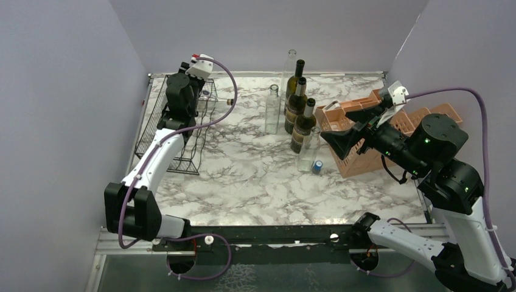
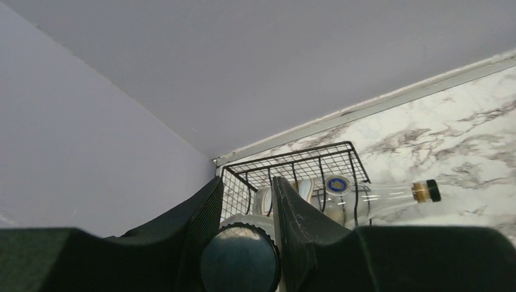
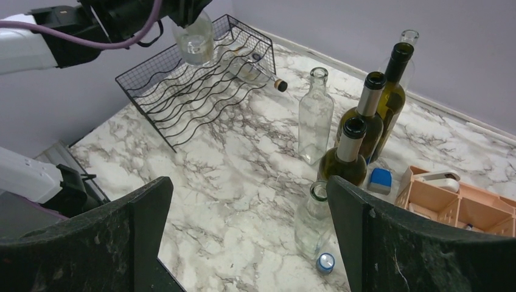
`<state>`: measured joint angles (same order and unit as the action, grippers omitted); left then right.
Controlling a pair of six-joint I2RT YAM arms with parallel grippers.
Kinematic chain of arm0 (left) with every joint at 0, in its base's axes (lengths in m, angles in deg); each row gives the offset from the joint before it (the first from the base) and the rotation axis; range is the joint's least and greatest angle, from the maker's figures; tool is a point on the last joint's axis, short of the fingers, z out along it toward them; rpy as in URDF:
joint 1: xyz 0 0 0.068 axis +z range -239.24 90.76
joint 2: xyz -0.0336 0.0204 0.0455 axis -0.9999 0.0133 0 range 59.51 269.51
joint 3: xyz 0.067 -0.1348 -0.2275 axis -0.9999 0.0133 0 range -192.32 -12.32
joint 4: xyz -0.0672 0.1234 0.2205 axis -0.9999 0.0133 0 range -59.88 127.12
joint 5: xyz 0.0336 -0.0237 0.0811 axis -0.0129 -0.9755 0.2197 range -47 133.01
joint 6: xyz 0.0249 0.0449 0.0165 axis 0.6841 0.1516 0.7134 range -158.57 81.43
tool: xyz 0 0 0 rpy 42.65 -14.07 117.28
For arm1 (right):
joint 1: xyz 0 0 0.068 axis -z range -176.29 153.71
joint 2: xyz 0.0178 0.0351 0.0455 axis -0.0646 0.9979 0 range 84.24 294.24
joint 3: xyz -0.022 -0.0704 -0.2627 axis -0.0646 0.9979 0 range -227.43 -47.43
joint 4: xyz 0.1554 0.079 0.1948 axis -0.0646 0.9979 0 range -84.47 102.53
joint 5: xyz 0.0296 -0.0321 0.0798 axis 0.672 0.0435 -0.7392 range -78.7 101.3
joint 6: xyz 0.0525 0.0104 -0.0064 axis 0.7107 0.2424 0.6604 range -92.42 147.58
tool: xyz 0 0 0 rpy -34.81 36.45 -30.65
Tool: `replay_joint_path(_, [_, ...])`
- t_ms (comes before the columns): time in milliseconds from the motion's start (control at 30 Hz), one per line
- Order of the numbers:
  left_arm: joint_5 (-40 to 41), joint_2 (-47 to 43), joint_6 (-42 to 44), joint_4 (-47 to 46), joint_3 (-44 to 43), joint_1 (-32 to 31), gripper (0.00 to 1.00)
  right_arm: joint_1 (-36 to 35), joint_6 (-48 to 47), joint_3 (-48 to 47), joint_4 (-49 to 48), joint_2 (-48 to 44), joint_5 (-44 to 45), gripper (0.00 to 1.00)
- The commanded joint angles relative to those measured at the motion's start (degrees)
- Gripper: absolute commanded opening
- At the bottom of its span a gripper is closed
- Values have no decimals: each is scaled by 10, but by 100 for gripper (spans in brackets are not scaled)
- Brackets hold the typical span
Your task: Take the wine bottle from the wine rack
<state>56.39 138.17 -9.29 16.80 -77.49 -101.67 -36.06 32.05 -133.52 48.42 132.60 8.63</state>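
Left gripper [image 2: 246, 201] clenches the clear wine bottle [image 3: 196, 39] by its neck; it hangs near-vertical, base down, above the wine rack [image 3: 182, 103]. Right gripper [image 3: 246, 188] gapes.

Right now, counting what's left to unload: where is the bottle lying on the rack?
The clear bottle lies on its side at the far end of the wine rack, far left in the top view, capped neck jutting out to the right.
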Motion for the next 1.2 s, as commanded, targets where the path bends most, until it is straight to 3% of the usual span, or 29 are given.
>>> replay_joint_path(0, [-78,-76,-78,15,-52,-7,0,0,0,14,-26,-6,-16,100])
replay_joint_path(233, [-56,-112,-124,45,-60,-8,0,0,-1,19,-33,1,-24,100])
replay_joint_path(433, [-142,-138,-161,78,-55,-11,0,0,2,24,-34,0,-25,100])
replay_joint_path(833, [-236,-183,-259,92,-52,-28,0,0,9,36,-46,11,-28,100])
replay_joint_path(1033, [-309,-186,-353,76,-10,-40,0,0,13,46,-57,11,-31,100])
replay_joint_path(1167, [-299,-182,-380,26,43,-91,0,1,15,47,-58,18,-36,100])
